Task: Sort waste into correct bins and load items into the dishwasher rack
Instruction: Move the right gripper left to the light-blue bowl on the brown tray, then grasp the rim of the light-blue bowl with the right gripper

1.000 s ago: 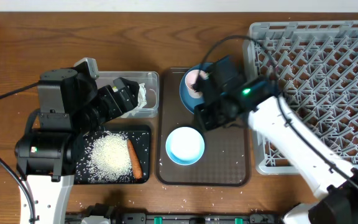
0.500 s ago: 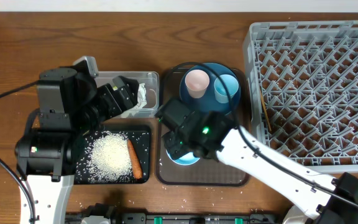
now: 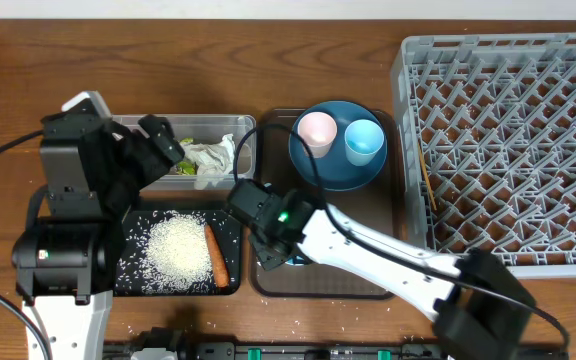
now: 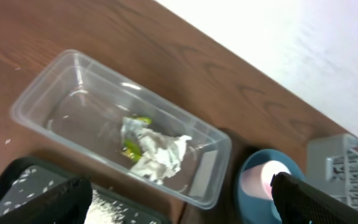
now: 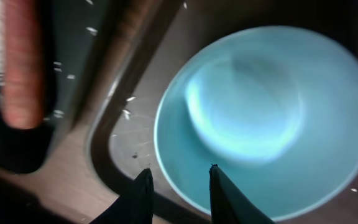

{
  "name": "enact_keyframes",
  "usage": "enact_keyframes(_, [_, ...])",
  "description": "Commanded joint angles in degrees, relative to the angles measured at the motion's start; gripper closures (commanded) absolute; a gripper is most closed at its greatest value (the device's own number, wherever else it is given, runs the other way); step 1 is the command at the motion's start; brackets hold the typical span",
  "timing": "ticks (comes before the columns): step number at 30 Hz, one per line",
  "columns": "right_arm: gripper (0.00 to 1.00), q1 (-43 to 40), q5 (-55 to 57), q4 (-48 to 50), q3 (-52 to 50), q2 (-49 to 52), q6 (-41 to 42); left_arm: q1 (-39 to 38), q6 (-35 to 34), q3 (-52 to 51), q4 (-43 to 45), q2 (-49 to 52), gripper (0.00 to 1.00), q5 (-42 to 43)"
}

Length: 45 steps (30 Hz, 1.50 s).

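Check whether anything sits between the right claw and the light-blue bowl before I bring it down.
Nothing visible does. The right claw hangs over the near rim of the light-blue bowl, with clear space between them; the carrot lies off to the side.

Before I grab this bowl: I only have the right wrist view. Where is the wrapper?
Observer: The wrapper lies inside the clear tub.
Operator: And the cups?
Observer: The pink cup and light-blue cup stand side by side on the dark-blue plate.
Operator: Is the left arm near me?
Observer: The left gripper hangs open above the tub, not over the brown tray.
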Motion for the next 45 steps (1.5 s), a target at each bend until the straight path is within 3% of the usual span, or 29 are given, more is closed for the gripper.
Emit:
enact_keyframes(1, [0.72, 0.48, -0.02, -0.02, -0.26, 2.32, 1.03, 0.24, 0.79, 1.07, -1.18, 0.13, 0.05, -2.62])
enact_keyframes(31, [0.71, -0.59, -7.96, -0.24, 4.17, 2.08, -1.11, 0.24, 0.76, 1.07, -2.82, 1.97, 0.06, -2.60])
enact_keyframes(45, [0.73, 2.05, -3.32, 1.33, 2.62, 2.62, -1.09, 0.24, 0.76, 1.07, -2.82, 1.97, 0.06, -2.60])
